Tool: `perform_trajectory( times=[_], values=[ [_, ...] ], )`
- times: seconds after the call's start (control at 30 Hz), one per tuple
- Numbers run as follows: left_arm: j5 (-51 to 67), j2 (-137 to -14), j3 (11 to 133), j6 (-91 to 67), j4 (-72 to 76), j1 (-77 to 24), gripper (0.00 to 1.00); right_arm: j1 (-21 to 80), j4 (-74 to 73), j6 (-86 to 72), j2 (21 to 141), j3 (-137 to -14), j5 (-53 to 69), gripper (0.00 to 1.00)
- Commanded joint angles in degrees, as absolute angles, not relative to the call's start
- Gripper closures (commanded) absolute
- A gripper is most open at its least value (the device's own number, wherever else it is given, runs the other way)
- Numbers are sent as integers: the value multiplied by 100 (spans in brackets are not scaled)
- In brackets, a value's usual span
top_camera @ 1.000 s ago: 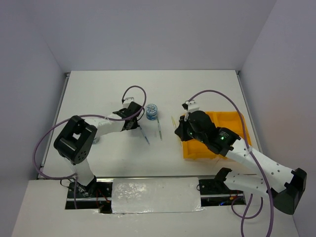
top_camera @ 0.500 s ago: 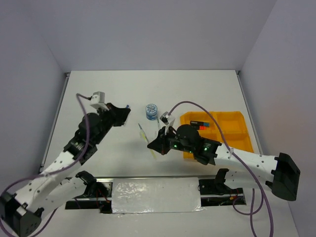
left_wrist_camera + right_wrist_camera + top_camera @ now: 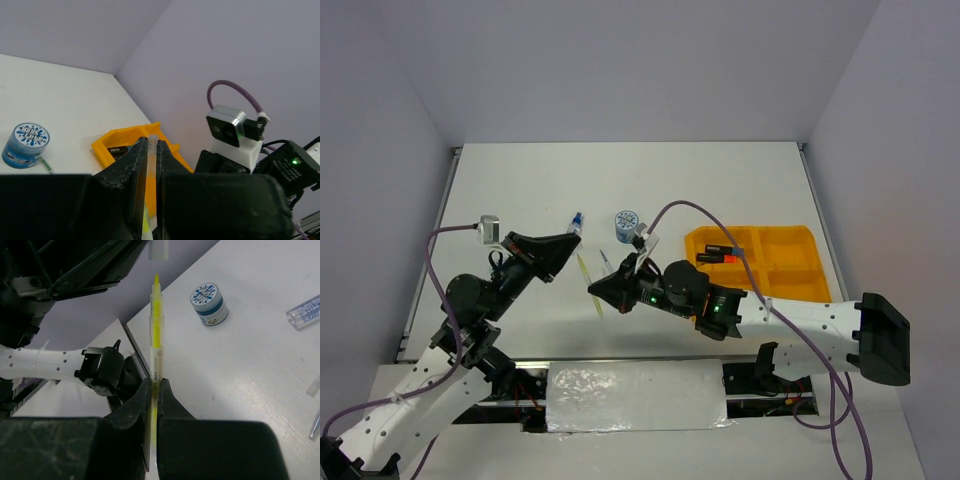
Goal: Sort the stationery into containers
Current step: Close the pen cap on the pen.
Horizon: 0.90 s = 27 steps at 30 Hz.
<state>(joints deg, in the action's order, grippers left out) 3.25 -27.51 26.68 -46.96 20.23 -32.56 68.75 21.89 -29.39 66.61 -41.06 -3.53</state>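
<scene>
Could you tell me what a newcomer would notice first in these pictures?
Over the middle of the table, the right gripper is shut on a thin yellow highlighter, and the left gripper pinches its clear cap just off the tip. To the right lies the orange tray, with black highlighters in its far-left compartment.
</scene>
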Motion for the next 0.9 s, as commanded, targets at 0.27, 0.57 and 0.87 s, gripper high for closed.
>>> perform_trajectory(
  times=[0.27, 0.57, 0.87],
  values=[
    [545, -2540, 2663, -4843, 2620, -3278, 100, 7049, 2672, -2971, 6566, -4333, -791, 100],
    [440, -2558, 2760, -4746, 2496, -3287, 100, 7225, 2654, -2874, 6372, -4263, -1011, 100],
    [466, -2549, 2768, -4764, 2505, -3278, 100, 7233, 2479, -2830, 6240, -4289, -1213, 100]
  ],
)
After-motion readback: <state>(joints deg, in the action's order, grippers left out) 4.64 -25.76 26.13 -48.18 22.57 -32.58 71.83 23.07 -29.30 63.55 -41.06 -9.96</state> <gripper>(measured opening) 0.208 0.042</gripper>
